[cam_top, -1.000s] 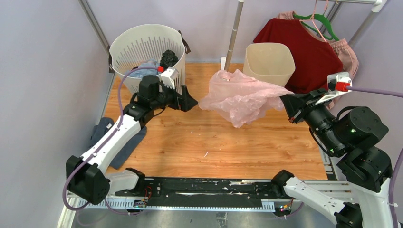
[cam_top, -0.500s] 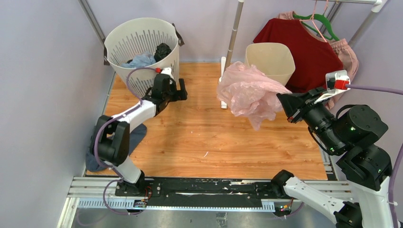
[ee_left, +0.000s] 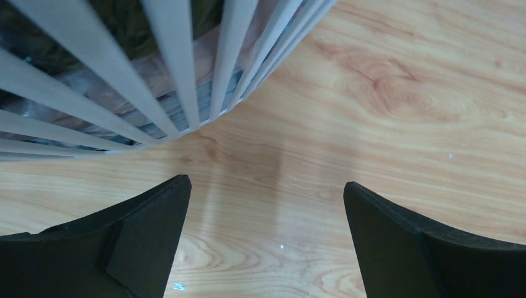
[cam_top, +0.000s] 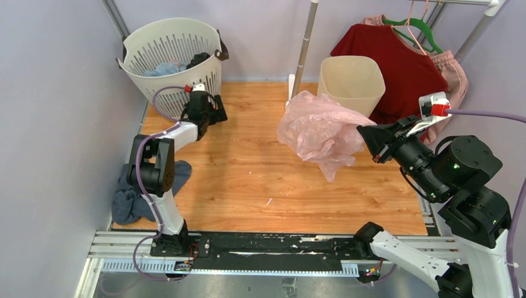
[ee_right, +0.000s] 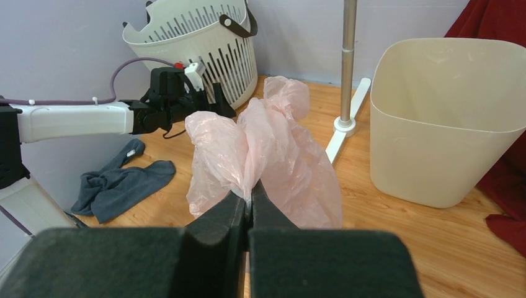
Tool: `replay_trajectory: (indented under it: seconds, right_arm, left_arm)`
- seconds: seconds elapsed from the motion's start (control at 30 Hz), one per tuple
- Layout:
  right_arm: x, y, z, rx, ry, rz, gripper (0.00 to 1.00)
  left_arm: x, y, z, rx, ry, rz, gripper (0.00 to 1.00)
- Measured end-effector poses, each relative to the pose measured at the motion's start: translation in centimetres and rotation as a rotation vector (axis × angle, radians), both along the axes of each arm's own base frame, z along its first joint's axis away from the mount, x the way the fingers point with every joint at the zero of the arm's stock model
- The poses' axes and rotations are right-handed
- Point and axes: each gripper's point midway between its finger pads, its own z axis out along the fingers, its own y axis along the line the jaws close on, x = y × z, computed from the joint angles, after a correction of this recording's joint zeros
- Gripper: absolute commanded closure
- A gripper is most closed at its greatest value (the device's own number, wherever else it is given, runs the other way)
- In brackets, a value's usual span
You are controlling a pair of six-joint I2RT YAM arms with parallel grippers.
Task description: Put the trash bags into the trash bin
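The trash bag, light, limp and slippery we judge, hangs just beside the trash bin near the desk's far edge, its gathered fold pinched in our right gripper; left gripper gapes empty.

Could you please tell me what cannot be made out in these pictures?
Trash bag handle cut-outs: right wrist and top views, lost in the crumpled folds.
Trash bin floor: right wrist view, hidden by its near wall.
White basket contents: left wrist view, blurred behind the slats.
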Motion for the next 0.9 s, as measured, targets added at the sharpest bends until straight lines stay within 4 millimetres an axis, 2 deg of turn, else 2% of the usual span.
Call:
replay_trajectory:
  seconds: [0.07, 0.13, 0.27, 0.43, 0.5, 0.57, 0.63, 0.8, 0.9]
  right_arm:
    - [0.1, 0.1, 0.0, 0.0, 0.003, 0.0, 1.0]
    - [0.2, 0.1, -0.1, 0.002, 0.007, -0.002, 1.0]
    - [1.2, 0.1, -0.6, 0.011, 0.032, -0.047, 1.0]
    - [3.8, 0.2, -2.0, 0.032, 0.092, -0.152, 1.0]
    - [5.0, 0.5, -3.1, 0.037, 0.126, -0.191, 1.0]
    - [6.1, 0.9, -4.1, 0.048, 0.154, -0.225, 1.0]
    - [7.1, 1.2, -5.0, 0.063, 0.173, -0.256, 1.0]
    - [9.1, 1.8, -7.2, 0.111, 0.217, -0.328, 1.0]
    - [9.9, 2.3, -7.3, 0.174, 0.216, -0.348, 1.0]
  left_arm:
    - [0.1, 0.5, 0.5, -0.022, -0.008, 0.004, 0.03]
    - [-0.3, 0.0, 1.6, -0.069, -0.023, -0.025, 0.03]
    - [-3.5, -3.3, 4.9, -0.16, -0.069, -0.145, 0.0]
    - [-10.2, -10.0, 11.5, -0.292, -0.189, -0.408, 0.0]
    - [-12.9, -12.9, 13.5, -0.34, -0.22, -0.523, 0.0]
    - [-15.4, -15.0, 15.1, -0.391, -0.238, -0.614, 0.0]
    - [-17.8, -16.6, 16.1, -0.443, -0.241, -0.684, 0.0]
    - [-23.1, -19.0, 18.0, -0.575, -0.238, -0.76, 0.0]
    - [-25.0, -20.6, 19.4, -0.647, -0.244, -0.773, 0.0]
